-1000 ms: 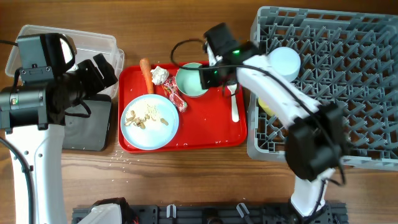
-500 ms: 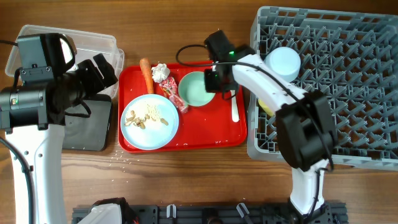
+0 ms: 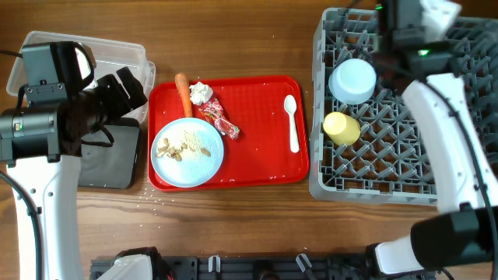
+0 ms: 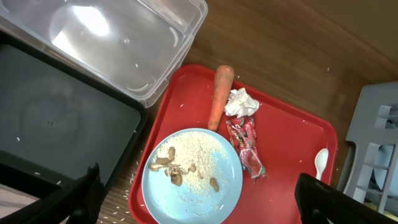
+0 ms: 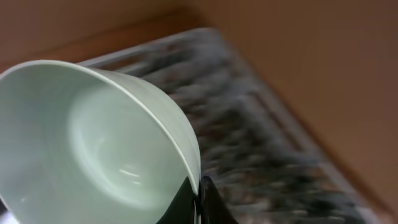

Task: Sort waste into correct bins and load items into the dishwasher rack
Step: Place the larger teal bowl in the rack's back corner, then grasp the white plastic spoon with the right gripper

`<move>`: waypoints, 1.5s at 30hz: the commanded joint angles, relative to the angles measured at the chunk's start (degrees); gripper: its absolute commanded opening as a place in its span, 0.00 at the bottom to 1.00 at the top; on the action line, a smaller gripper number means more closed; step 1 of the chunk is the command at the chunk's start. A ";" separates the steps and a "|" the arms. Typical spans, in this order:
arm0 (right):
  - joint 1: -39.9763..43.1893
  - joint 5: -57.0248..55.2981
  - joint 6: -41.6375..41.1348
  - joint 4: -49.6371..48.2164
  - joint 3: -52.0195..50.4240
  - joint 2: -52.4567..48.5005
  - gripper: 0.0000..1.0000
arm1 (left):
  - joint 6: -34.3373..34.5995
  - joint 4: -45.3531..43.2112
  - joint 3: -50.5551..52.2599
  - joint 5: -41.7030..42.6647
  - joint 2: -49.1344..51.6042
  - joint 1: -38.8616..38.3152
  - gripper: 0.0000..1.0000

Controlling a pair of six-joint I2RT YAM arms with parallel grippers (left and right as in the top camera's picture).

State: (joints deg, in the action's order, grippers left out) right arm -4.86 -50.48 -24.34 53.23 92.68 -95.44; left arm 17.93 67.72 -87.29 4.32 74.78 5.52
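My right gripper [image 5: 198, 198] is shut on the rim of the pale green bowl [image 5: 93, 137], held tilted above the blurred grey dishwasher rack [image 5: 261, 143]. From overhead that arm reaches over the rack's [image 3: 420, 167] far edge, and the bowl does not show. In the rack lie an upturned light blue bowl [image 3: 352, 80] and a yellow cup [image 3: 341, 127]. The red tray [image 3: 264, 167] carries the blue plate [image 3: 189, 152] with rice and scraps, carrot [image 3: 184, 92], tissue [image 3: 201, 92], wrapper [image 3: 221, 119] and white spoon [image 3: 292, 123]. My left gripper [image 4: 205, 205] hangs open to the left of the plate [image 4: 193, 180].
The clear tub [image 3: 117, 50] stands at the far left with the black tray [image 3: 109, 163] in front of it, both beside the red tray. Loose rice grains [image 3: 152, 204] lie on the wood near the tray's front left corner.
My right gripper shut on the pale green bowl's rim, lifted it off the red tray and swung it right over the rack. The left arm has not moved.
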 commanded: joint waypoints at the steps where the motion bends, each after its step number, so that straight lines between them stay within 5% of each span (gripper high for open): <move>1: 6.27 -16.50 -0.85 -1.40 -0.13 -3.23 0.04 | 0.55 -0.17 -0.92 -0.55 0.22 -0.13 1.00; 7: 15.08 -17.64 12.24 -7.78 -0.13 -10.91 0.04 | 0.55 -0.17 -0.92 -0.55 0.22 -0.13 1.00; 19: 7.91 -11.82 17.55 -10.10 -0.17 -20.02 0.08 | 0.55 -0.17 -0.92 -0.55 0.22 -0.13 1.00; 21: 6.56 -10.47 18.38 -9.64 -0.17 -20.02 0.20 | 0.55 -0.17 -0.92 -0.55 0.22 -0.15 1.00; 24: 5.31 -10.38 18.34 -8.20 -0.11 -19.69 0.75 | 0.55 -0.17 -0.92 -0.55 0.22 -0.13 1.00; 26: 3.91 -3.65 18.32 -7.08 -0.11 -17.18 0.83 | 0.55 -0.17 -0.92 -0.55 0.22 -0.15 1.00; 31: -3.63 26.60 18.36 -2.21 -0.07 -5.27 0.69 | 0.55 -0.17 -0.92 -0.55 0.22 -0.13 1.00; 33: -8.22 37.88 18.38 -0.57 -0.07 -2.78 0.56 | 0.55 -0.17 -0.92 -0.55 0.22 -0.15 1.00; 36: -15.10 50.58 18.34 1.25 -0.26 -2.73 0.56 | 0.55 -0.17 -0.92 -0.55 0.22 -0.13 1.00; 41: -26.58 52.00 6.25 5.49 -5.77 -7.17 0.56 | 0.55 -0.17 -0.92 -0.55 0.22 -0.13 1.00; 45: -26.38 47.23 1.38 -3.45 -12.48 -14.91 0.46 | 0.55 -0.15 -0.92 -0.55 0.22 -0.13 1.00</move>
State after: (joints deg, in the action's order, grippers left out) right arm -31.75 0.16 -17.96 52.47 82.28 -105.93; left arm 17.96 67.72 -87.29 4.32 74.78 5.52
